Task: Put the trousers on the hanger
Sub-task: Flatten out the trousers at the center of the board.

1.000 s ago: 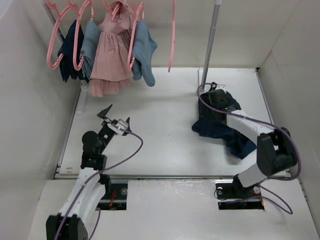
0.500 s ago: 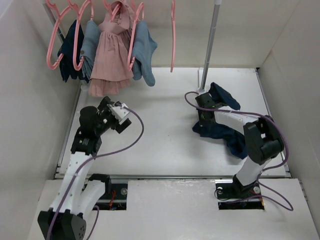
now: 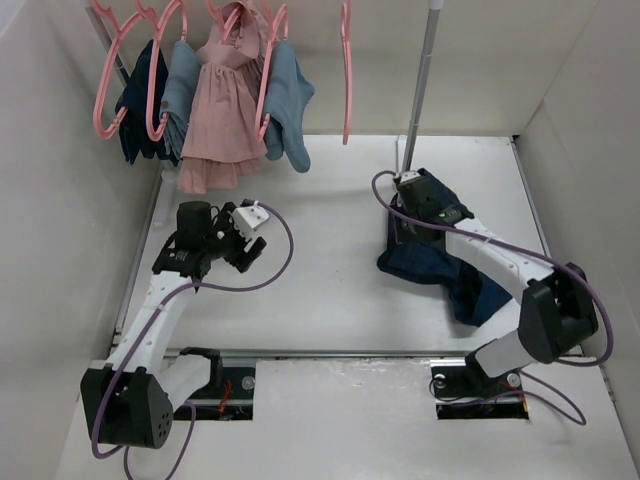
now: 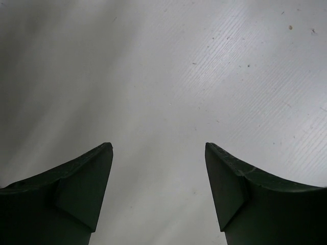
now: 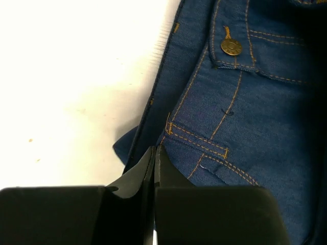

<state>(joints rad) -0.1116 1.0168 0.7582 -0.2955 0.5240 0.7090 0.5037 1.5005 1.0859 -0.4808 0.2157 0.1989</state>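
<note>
**Right wrist: right claw (image 5: 154, 149) clenched at the trousers' (image 5: 240, 117) waistband edge**

Your right claw went from wide apart to fully clenched within the last second. Its tips met at the denim's edge, below the button (image 5: 231, 47). You could not tell from either view whether any cloth was pinched between them. The trousers lay heaped on the right of the table (image 3: 320, 300), near the pole (image 3: 420, 80). The empty hanger (image 3: 346, 70) hung above them, to the left. Your left claw (image 4: 158, 145) had narrowed slightly but stayed released over the table, holding nothing. My read: the pickup was only starting, and a lift would show whether the grip held.
</note>
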